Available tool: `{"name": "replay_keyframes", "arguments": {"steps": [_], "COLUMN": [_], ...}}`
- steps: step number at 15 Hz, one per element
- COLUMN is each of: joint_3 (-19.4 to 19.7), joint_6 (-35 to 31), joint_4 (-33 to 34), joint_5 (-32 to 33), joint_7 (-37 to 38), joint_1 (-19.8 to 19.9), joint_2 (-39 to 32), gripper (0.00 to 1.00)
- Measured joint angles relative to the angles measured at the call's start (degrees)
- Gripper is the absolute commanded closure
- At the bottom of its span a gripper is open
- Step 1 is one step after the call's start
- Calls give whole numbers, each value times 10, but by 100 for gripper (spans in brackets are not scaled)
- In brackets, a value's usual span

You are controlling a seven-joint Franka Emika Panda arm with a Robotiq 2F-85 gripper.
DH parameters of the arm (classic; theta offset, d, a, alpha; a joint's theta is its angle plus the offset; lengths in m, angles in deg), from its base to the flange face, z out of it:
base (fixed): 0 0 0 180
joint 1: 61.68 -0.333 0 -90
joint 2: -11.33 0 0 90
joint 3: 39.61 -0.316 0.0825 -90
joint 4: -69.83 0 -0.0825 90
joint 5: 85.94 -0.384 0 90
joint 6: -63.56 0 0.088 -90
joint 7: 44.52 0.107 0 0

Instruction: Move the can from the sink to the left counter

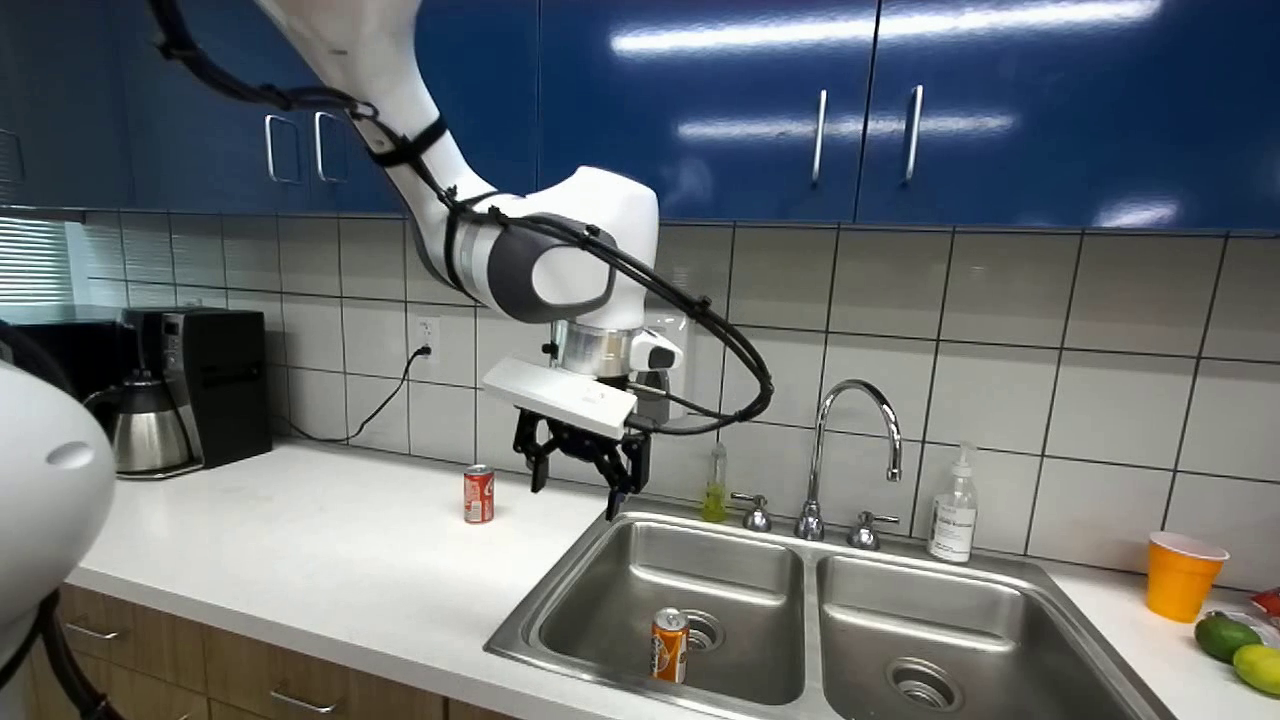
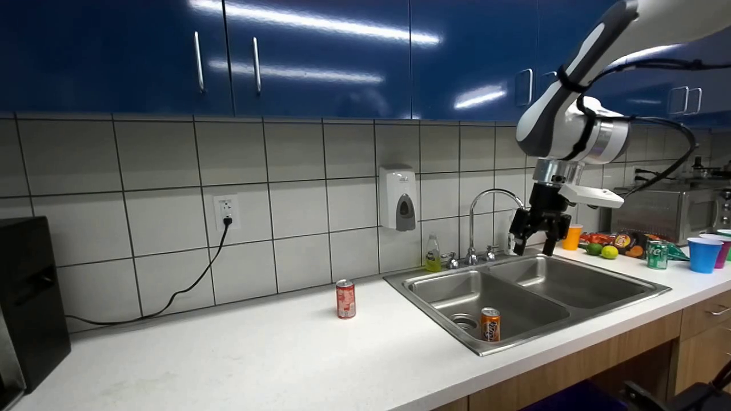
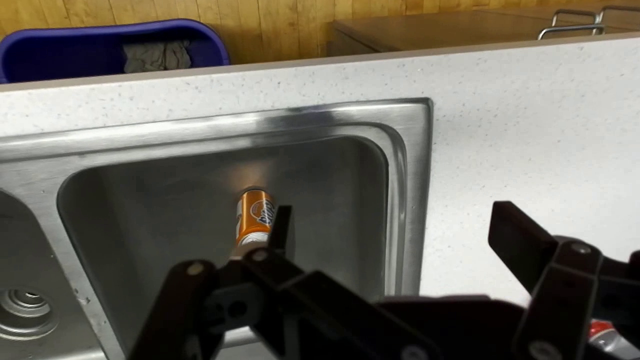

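The orange-brown can stands upright in a basin of the steel sink. It also shows in an exterior view and in the wrist view, partly covered by a finger. My gripper is open and empty, well above the sink's edge beside the counter. It also shows in an exterior view. In the wrist view its fingers are wide apart; one lies over the basin near the can's image, the other over the left counter. The left counter also shows in an exterior view.
A red can stands on the left counter near the wall. A curved faucet, a green soap bottle and a clear pump bottle line the sink's back. A coffee maker stands farther along. Blue cabinets hang above.
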Motion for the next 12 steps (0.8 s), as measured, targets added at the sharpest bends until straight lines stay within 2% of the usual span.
{"name": "replay_keyframes", "arguments": {"steps": [3, 6, 12], "joint_3": [-6, -43, -143], "joint_6": [-42, -69, -110], "joint_4": [41, 93, 206], "joint_5": [-71, -133, -144], "joint_7": [-49, -84, -88], "joint_1": [1, 26, 122], "joint_2": [-91, -182, -335], "gripper": [0, 0, 0]}}
